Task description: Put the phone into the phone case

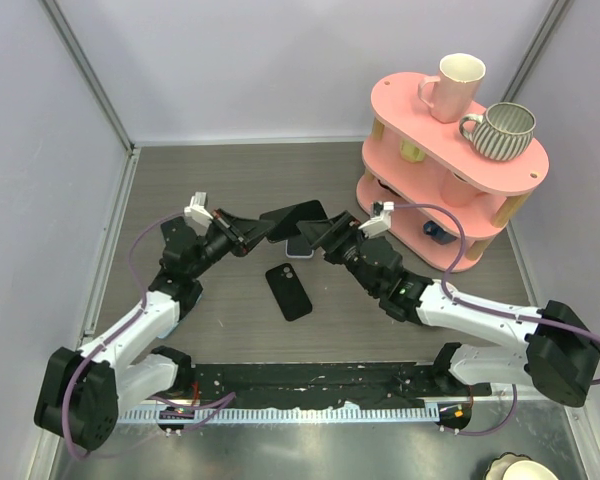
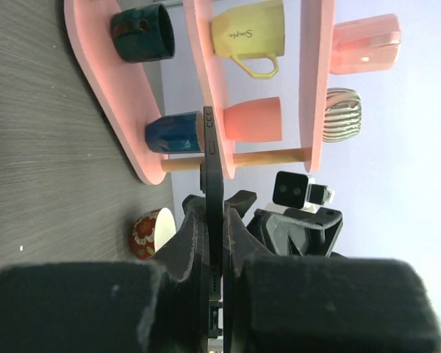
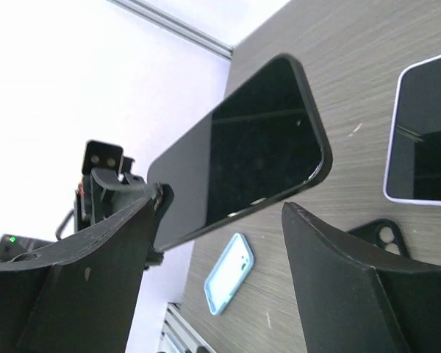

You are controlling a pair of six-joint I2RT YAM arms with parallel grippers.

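While the left gripper (image 1: 248, 232) pinches the dark phone (image 1: 294, 216) by one end above the table, your right gripper (image 1: 325, 239) stands open on either side of its free end. Close squarely on the flat faces before lowering toward the black case (image 1: 288, 291) lying nearby.
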